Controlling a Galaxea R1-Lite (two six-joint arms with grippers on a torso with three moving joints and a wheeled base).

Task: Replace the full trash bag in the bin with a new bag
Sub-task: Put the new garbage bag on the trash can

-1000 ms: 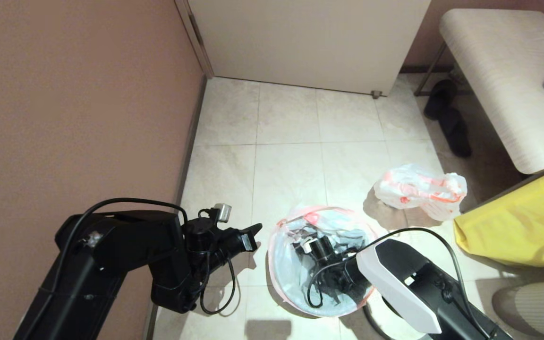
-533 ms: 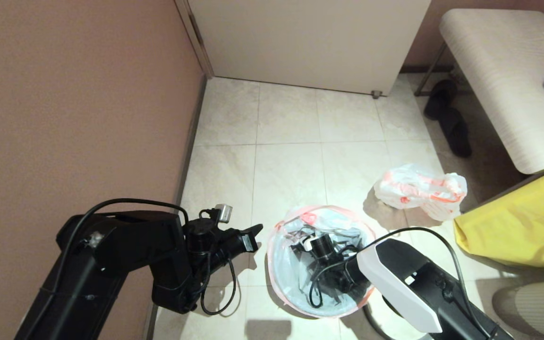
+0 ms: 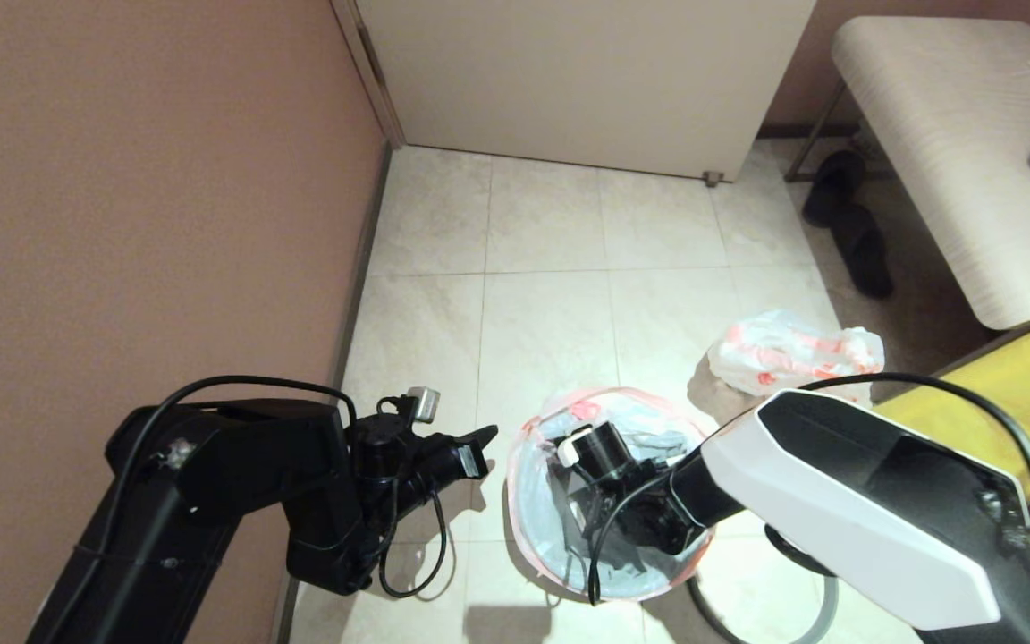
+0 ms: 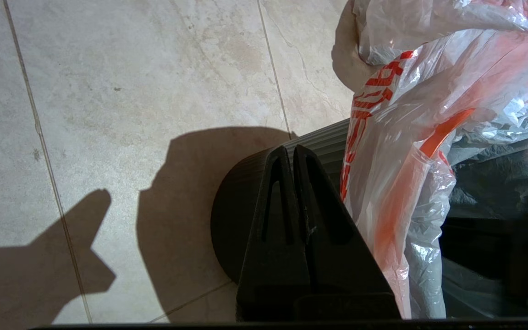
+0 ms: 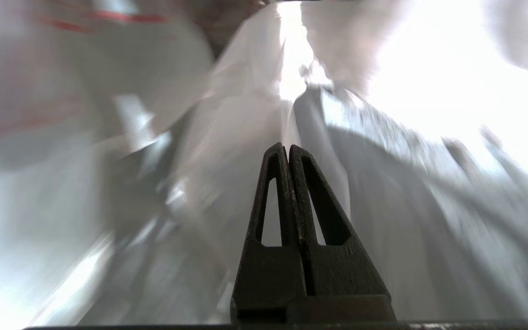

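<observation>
The bin (image 4: 236,215) is a small black wastebasket on the tiled floor. The new bag (image 3: 533,501) lines it, its orange-pink lettered band (image 4: 360,114) folded over the rim. My right arm (image 3: 837,501) reaches down into the bin. Its gripper (image 5: 287,147) is shut, deep among the white plastic folds, with nothing showing between the fingers. My left gripper (image 3: 482,440) is shut and hangs just outside the bin's left side (image 4: 290,149), apart from the bag. The full trash bag (image 3: 792,353), bunched with orange-red print, lies on the floor beyond the bin to the right.
A yellow fabric bag (image 3: 971,429) sits to the right of the bin under a pale bench (image 3: 953,152). Black slippers (image 3: 846,224) lie by the bench leg. A thin grey hoop (image 3: 823,617) curves on the floor under my right arm. The brown wall (image 3: 166,224) runs close on the left.
My right arm has lifted and swung up toward the head camera, now covering part of the full trash bag; its wrist shifted slightly left inside the bin. The left arm has not moved.
</observation>
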